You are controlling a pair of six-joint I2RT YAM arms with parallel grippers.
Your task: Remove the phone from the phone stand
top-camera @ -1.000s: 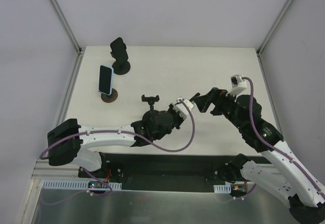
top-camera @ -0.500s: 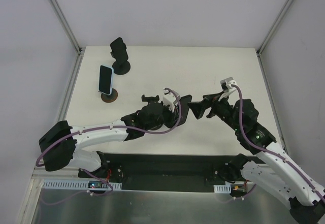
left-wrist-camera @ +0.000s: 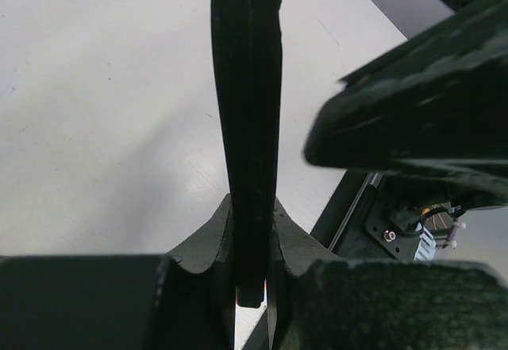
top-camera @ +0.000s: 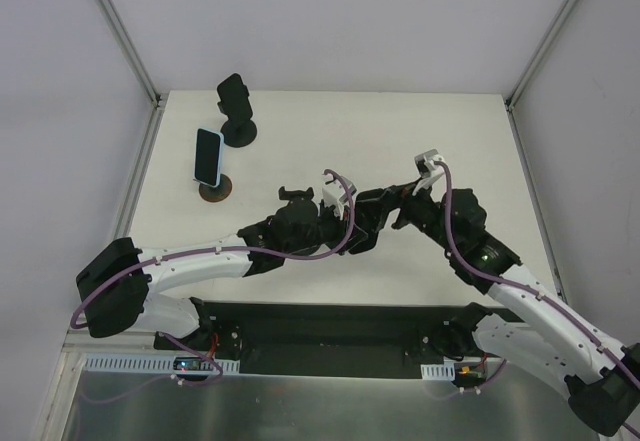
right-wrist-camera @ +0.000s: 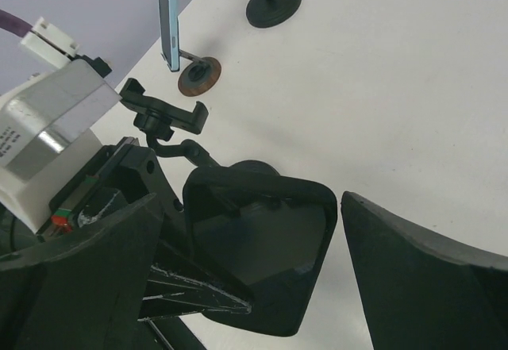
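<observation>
Found left gripper (top-camera: 345, 229) clamped tight on the black phone (left-wrist-camera: 246, 112), held on edge above mid-table, lifted clear of the empty stand (top-camera: 296, 195) just beside. Found right gripper (right-wrist-camera: 252, 247) spread wide, a finger either side of that phone, contact not determinable. Noted bare table (top-camera: 420, 131) to rear and right; far-left corner occupied. Saw only the phone's thin edge from left wrist; saw its dark face and the empty clamp from right wrist. Counted three stands, two grippers, two certain phones: blue phone (top-camera: 208, 156) upright on brown-based stand (top-camera: 214, 191); black stand (top-camera: 238, 133) topped by dark slab, phone or cradle undetermined.
</observation>
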